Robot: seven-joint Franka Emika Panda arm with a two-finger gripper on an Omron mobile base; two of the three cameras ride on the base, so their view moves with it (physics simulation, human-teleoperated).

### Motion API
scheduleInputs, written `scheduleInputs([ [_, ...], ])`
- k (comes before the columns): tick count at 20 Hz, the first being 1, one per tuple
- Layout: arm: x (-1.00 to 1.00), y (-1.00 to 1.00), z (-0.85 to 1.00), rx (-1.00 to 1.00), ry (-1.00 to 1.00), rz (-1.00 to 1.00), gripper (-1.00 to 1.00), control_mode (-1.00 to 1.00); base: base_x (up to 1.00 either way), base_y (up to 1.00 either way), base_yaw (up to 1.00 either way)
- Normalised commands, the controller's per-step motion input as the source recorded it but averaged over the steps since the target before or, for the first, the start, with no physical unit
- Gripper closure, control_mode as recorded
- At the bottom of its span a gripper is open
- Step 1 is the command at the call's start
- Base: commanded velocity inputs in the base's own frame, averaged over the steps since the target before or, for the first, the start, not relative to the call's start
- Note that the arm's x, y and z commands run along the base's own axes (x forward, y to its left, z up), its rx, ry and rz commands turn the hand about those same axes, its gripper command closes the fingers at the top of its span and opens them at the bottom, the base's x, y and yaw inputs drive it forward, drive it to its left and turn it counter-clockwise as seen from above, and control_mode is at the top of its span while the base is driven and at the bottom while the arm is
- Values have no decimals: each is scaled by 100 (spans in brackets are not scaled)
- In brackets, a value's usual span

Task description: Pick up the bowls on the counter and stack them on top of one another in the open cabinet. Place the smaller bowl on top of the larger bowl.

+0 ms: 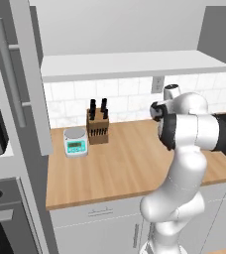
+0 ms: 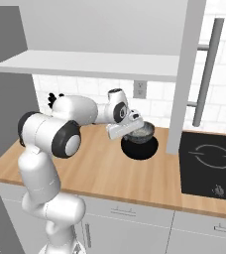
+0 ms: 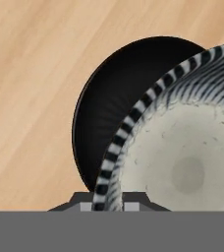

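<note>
My gripper point(image 2: 133, 129) is shut on the rim of a dark grey bowl point(image 2: 143, 132) with a pale speckled inside. It holds the bowl just above the wooden counter point(image 2: 100, 173). In the hand view this bowl point(image 3: 182, 162) has a striped rim, and my gripper point(image 3: 109, 204) pinches that rim at the bottom edge. Below and partly behind it a second, all-dark bowl point(image 3: 111, 113) rests on the counter point(image 3: 30, 98); this dark bowl point(image 2: 141, 149) looks slightly wider. The open cabinet's white floor panel point(image 2: 95, 64) runs above, with its grey door point(image 2: 187, 74) to the right.
A knife block point(image 1: 97, 127) and a white kitchen scale point(image 1: 76, 141) stand at the counter's back left. A black cooktop point(image 2: 209, 163) lies right of the bowls. The cabinet door's bar handle point(image 2: 206, 69) stands close to the right of the held bowl. My own arm point(image 1: 184, 134) hides the bowls in the left base view.
</note>
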Motion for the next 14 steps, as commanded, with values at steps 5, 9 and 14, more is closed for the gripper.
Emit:
scheduleInputs([
  [5, 27, -5, -50, 0, 0, 3, 100, -100, 0, 0, 0],
  [9, 1, -4, -26, 0, 0, 0, 100, -100, 0, 0, 0],
  [14, 8, -6, -28, 0, 0, 0, 100, -100, 0, 0, 0],
])
